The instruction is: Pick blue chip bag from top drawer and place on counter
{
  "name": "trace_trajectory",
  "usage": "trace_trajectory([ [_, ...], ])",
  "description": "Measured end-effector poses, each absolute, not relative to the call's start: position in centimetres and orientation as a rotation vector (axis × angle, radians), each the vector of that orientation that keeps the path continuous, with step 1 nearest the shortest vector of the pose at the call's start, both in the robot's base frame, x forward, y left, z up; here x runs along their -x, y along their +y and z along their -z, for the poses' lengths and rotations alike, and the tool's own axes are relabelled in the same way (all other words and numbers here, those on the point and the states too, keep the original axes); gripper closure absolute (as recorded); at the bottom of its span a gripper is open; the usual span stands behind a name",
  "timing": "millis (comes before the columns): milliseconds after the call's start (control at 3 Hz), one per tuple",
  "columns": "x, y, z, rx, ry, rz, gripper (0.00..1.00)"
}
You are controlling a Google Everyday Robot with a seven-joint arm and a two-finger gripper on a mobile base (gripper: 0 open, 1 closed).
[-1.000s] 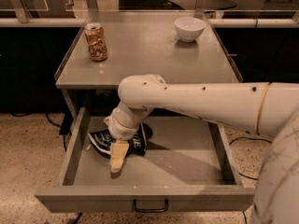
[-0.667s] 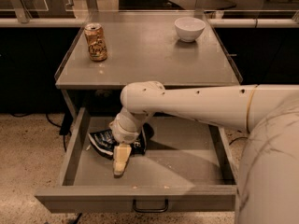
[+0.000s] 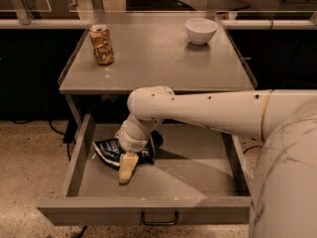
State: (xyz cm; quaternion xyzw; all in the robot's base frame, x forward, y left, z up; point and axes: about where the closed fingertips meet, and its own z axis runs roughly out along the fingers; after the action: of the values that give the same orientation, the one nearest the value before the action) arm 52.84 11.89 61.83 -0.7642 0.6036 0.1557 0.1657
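Two things stand on the counter (image 3: pixel 158 68): a can (image 3: pixel 101 44) at its back left and a white bowl (image 3: pixel 201 30) at its back right, well apart. Below, the drawer (image 3: pixel 148 210) stands open, and my arm (image 3: pixel 208 110) reaches down into it from the right. My gripper (image 3: pixel 127 170) points down, left of centre, at the near edge of the bag (image 3: pixel 106 150), which lies crumpled on the drawer floor. Whether my gripper is open or closed I cannot tell.
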Motion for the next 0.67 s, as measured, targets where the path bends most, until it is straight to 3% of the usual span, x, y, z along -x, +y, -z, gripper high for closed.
trace_trajectory([
  [667,-52.84,11.89,-61.82,2.177,1.719,-0.444,0.64],
])
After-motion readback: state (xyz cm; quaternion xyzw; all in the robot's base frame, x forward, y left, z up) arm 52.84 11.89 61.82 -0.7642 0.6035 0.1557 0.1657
